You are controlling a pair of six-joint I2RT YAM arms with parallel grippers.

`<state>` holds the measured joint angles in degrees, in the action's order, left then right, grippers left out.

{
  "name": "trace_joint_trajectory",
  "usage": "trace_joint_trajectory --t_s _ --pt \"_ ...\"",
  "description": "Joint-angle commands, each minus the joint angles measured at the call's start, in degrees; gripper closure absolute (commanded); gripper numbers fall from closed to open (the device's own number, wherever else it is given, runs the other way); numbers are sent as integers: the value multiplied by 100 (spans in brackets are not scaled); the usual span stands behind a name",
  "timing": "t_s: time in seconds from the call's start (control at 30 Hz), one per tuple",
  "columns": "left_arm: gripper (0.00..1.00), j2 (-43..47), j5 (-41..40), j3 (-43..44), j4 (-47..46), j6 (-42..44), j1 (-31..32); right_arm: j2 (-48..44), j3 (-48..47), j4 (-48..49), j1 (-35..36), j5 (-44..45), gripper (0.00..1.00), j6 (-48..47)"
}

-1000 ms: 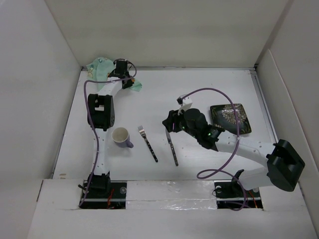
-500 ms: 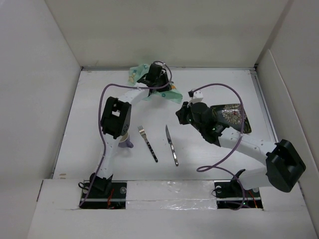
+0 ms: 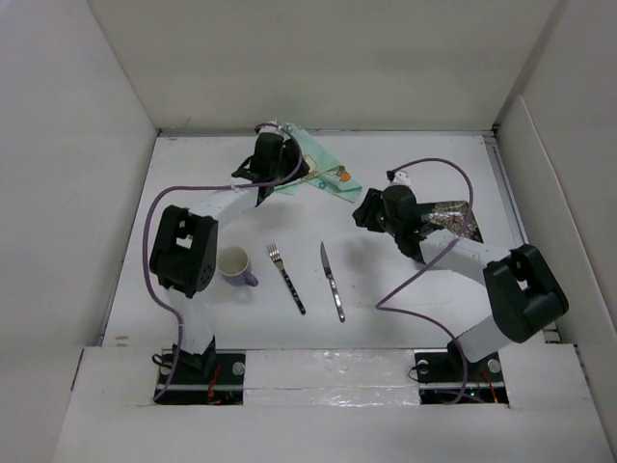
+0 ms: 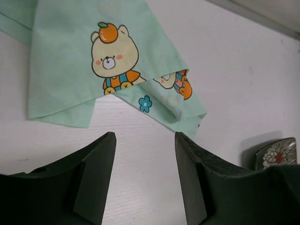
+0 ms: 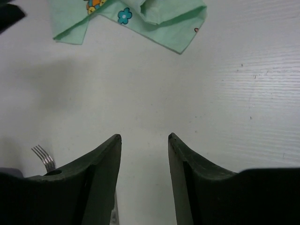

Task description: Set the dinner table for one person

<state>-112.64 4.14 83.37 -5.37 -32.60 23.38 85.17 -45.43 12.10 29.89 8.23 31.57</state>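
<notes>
Dinner table (image 4: 145, 187) shows between both parted jaws

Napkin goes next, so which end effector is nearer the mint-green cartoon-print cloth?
Left. The left end effector sits right at the mint-green cartoon-print cloth, just short of its edge; the right end effector faces it from farther off.

Cup (image 3: 233, 262) left of fork (image 3: 286, 278), knife (image 3: 333, 282) right of fork, cloth (image 3: 323, 174) behind, plate (image 3: 461, 218) rightmost

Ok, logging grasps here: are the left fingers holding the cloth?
No, the left fingers stand apart and empty, and the cloth lies on the table beyond them.
</notes>
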Motion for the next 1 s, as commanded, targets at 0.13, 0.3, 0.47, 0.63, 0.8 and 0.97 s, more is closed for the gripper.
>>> trace_joint_trajectory --t_s 0.13,0.3,0.47,0.63,0.8,0.97 --pt "51 471 -1177 -708 -387 -423 -272 1212 -1256 110 -746 -454 49 516" --pt "46 94 -1538 -561 -326 -239 -272 2073 -2013 -278 -1195 -743 49 753" --pt "46 -478 -1601 -23 150 -150 -272 2837 -2855 -779 -1362 -1121 48 789" --pt "46 -873 -1408 240 211 -185 -377 3199 -3182 -849 -1363 -1200 47 912" --pt "49 -1085 -1276 302 115 -238 -430 3594 -3595 -1008 -1415 -1438 47 921" --pt "52 -1137 -1231 381 115 -229 -430 3788 -3753 -964 -1416 -1447 47 1053"
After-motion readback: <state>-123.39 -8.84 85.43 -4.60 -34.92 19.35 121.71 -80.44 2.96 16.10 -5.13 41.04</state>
